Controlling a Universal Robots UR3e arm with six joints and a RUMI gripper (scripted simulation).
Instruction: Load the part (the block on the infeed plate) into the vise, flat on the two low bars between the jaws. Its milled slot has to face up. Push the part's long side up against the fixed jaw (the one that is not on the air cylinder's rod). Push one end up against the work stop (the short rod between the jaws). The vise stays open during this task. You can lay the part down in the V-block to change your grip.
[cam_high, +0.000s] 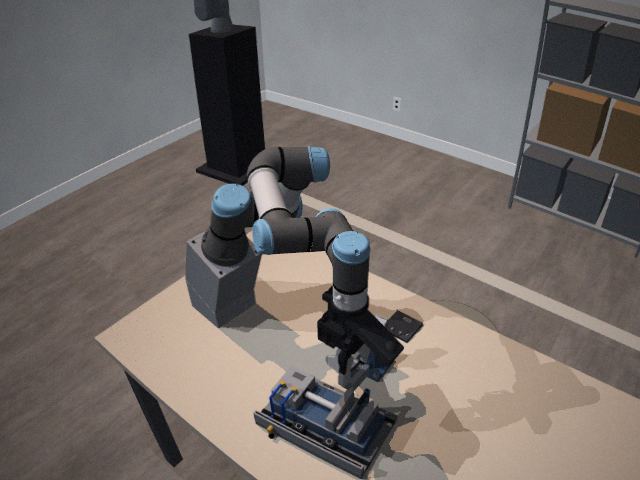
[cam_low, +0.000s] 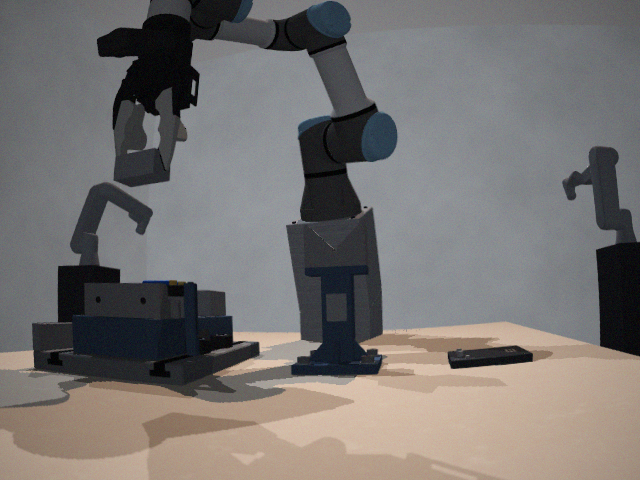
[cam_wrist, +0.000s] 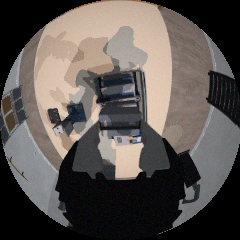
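Observation:
My gripper (cam_high: 351, 373) (cam_low: 142, 156) (cam_wrist: 120, 120) is shut on the grey part (cam_low: 135, 169) (cam_wrist: 119, 116), one finger at each end. The part hangs roughly level, high above the table. In the exterior view it appears above the vise (cam_low: 121, 336); in the wrist view it covers the vise's middle. The slot cannot be made out. The vise is open. Its fixed jaw (cam_high: 363, 421) (cam_low: 124, 300) is at the end away from the air cylinder; the moving jaw (cam_high: 338, 413) is on the rod (cam_high: 320, 400). A dark blue post (cam_high: 365, 396) (cam_low: 190, 320) stands by the jaw gap.
A blue stand (cam_low: 337, 330) (cam_wrist: 76, 114) is beside the vise, partly hidden behind the gripper in the top view. A flat black box (cam_high: 404, 325) (cam_low: 490, 356) lies farther off. Blue air hoses (cam_high: 283, 408) rise at the vise's cylinder end.

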